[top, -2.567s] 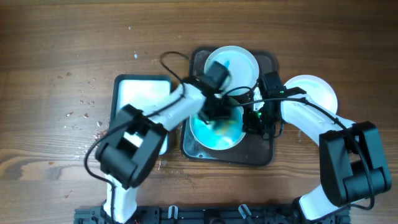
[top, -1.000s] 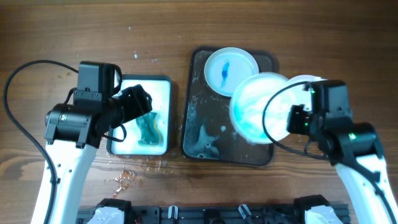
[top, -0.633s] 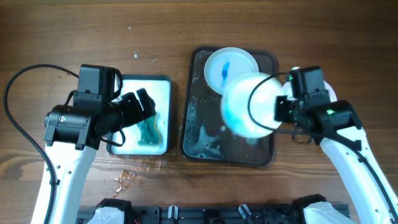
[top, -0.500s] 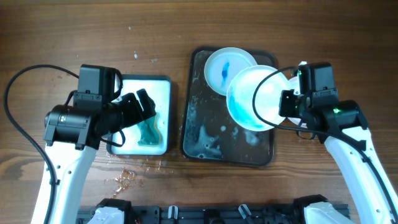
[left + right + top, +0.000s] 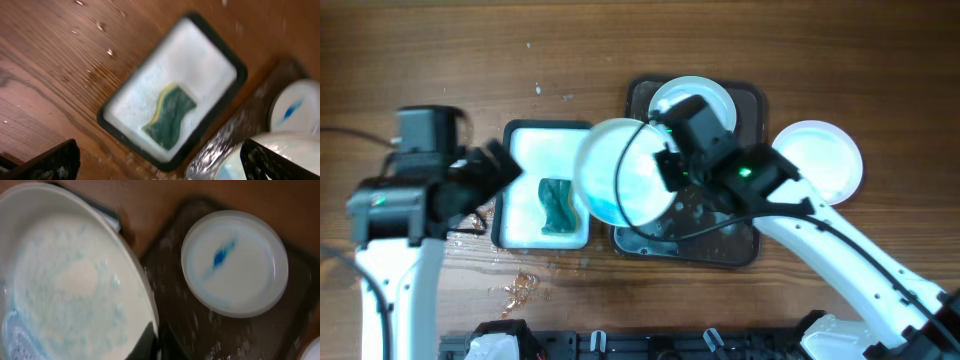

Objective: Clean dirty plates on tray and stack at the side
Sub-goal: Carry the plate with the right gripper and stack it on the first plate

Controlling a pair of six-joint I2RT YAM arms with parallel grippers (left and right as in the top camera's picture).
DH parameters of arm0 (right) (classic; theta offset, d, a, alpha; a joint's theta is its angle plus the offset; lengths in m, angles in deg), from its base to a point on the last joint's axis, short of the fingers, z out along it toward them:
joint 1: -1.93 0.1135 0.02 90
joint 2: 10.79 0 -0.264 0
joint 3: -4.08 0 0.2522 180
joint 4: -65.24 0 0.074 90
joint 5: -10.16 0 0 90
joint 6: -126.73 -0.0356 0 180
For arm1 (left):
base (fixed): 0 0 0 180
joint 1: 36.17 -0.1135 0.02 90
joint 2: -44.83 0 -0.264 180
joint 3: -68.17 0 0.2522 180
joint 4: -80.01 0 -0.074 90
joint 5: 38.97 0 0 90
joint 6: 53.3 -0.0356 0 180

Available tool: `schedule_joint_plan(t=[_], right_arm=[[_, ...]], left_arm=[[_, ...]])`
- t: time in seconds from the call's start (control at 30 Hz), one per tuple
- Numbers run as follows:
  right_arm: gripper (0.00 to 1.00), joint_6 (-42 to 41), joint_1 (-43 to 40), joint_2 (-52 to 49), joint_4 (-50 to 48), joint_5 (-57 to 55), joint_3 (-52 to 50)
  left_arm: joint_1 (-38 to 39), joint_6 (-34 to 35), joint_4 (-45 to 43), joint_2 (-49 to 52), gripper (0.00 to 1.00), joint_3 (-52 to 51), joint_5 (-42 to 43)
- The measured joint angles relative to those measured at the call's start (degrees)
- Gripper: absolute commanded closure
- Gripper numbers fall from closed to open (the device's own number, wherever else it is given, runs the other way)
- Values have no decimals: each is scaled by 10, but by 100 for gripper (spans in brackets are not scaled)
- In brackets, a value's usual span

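Observation:
My right gripper (image 5: 665, 166) is shut on the rim of a white plate (image 5: 620, 170) with a pale blue film, held in the air over the gap between the sponge tray and the dark tray (image 5: 740, 245). In the right wrist view that plate (image 5: 70, 280) fills the left, with my fingers (image 5: 156, 341) pinching its edge. A second plate (image 5: 235, 262) with a blue smear lies on the dark tray (image 5: 170, 295). A clean white plate (image 5: 822, 158) rests on the table to the right. My left gripper (image 5: 488, 180) stands open and empty at the sponge tray's left edge.
A green sponge (image 5: 557, 203) lies in the white, black-rimmed sponge tray (image 5: 535, 145), also seen from the left wrist as the sponge (image 5: 170, 116). Water drops and crumbs (image 5: 525, 285) spot the wood in front of and left of that tray.
My right arm has swung the held plate left, from over the dark tray's right side to its left edge. My left arm has drawn back left off the sponge tray.

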Motion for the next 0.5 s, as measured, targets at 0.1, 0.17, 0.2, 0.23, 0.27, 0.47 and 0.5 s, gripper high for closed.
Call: schedule_joint_plan(t=[0.1,0.17,0.2,0.23,0.27,0.47,0.5], right_arm=[[96,57,70,-33,-122,-118,9],[96,126,125,-64,-189,-209,11],[96,178,157,-85,-233,-275,11],[96,207,176,-98,-262,-318,11],[95,240,196,-110,-293,-367,11],[96,464,259,-117,-493,-552,12],[96,510,272,-117,-527,-568,12]], left_arm=[[-85,16,21,-46,0,5,-7],[-120,18,40,-69,0,6,-9],[-131,18,43,-77,0,6,-8],[-134,19,43,-79,0,6,-9],[-134,20,43,-78,0,6,-9],[-134,22,43,-69,0,6,-8],[-134,22,43,-68,0,6,-8]])
